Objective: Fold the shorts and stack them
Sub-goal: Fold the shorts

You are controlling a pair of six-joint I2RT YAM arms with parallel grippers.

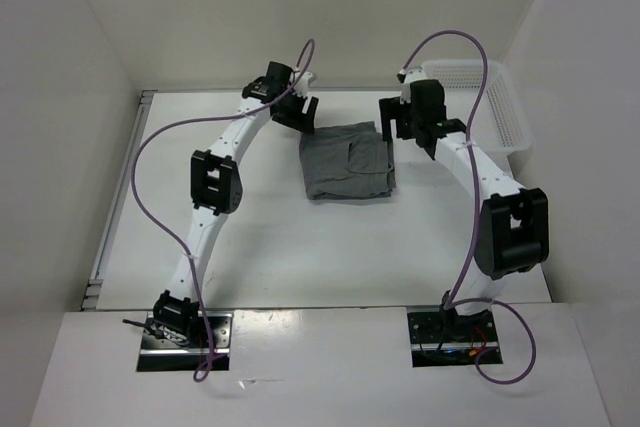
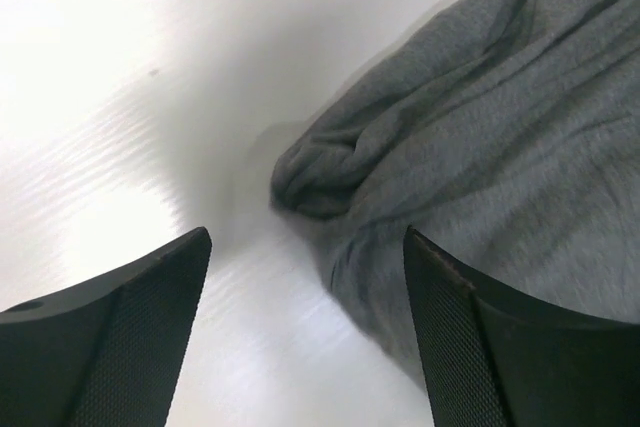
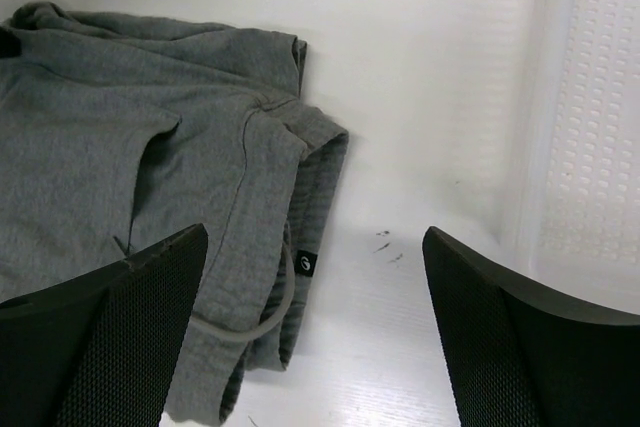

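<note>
One folded pair of medium-grey soft fabric shorts point(image 1: 347, 160) mid white table point(image 1: 260, 247), two black pincers flanking it, left pincer point(image 2: 307, 237) and right pincer point(image 3: 315, 237) both spread wide, empty, one white plastic mesh basket point(image 1: 500, 97) far right

The shorts point(image 3: 120, 147) are soft, matt grey knit cloth, faintly heathered. The bench point(image 2: 110, 77) is smooth, glossy white. The basket point(image 3: 600, 127) is white perforated plastic. The left end effector point(image 2: 307, 247) and right end effector point(image 3: 315, 242) have matt black, finely textured fingers point(image 2: 130, 347).
</note>
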